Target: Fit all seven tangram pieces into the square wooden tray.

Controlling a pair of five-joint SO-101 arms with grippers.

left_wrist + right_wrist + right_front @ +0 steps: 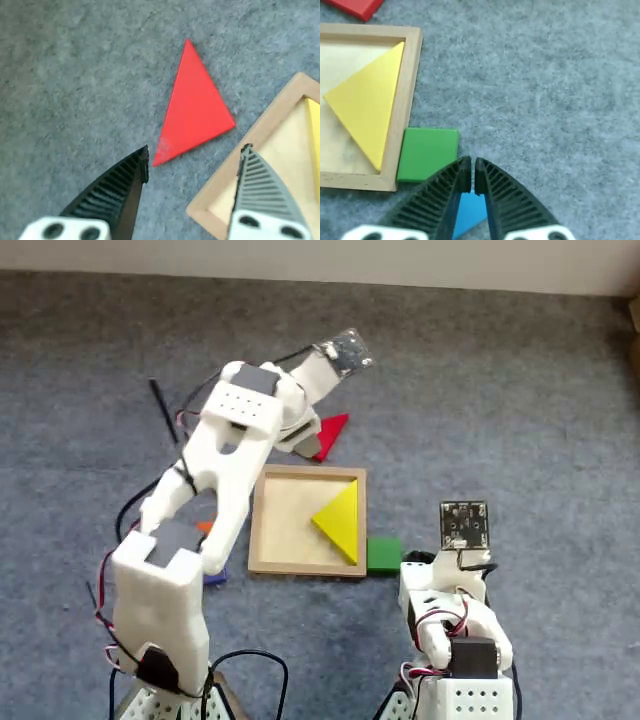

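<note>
on grey carpet [500,390], mid high view: square wooden tray [306,476], lying flat. inside it, against the wall on the right arm's side: yellow triangle [342,522], long edge along that wall, bare wood floor beside it. outside the tray's near corner on that same side: green square [383,554], touching the rim. past the tray's far edge, on carpet: red triangle [333,430], just apart from the rim, partly covered by the left arm [235,455] stretched over that side. beside the tray's other wall, peeking out from under that arm: orange piece [205,527] and, nearer the arm's base, purplish-blue piece [215,578], both mostly hidden, shapes unclear.

from the left wrist: left gripper [195,150] spread wide, gripping nothing, hanging above the red triangle's near corner. black finger [120,185] over carpet, grey finger [255,185] over the tray's corner rim.

from the right wrist: right gripper [472,162] closed, tips nearly meeting with a thin gap, nothing clamped. under its fingers on carpet: blue piece [470,210], just beside the green square, contact unclear. right arm [455,630] folded low near its base, close to the green square.
</note>
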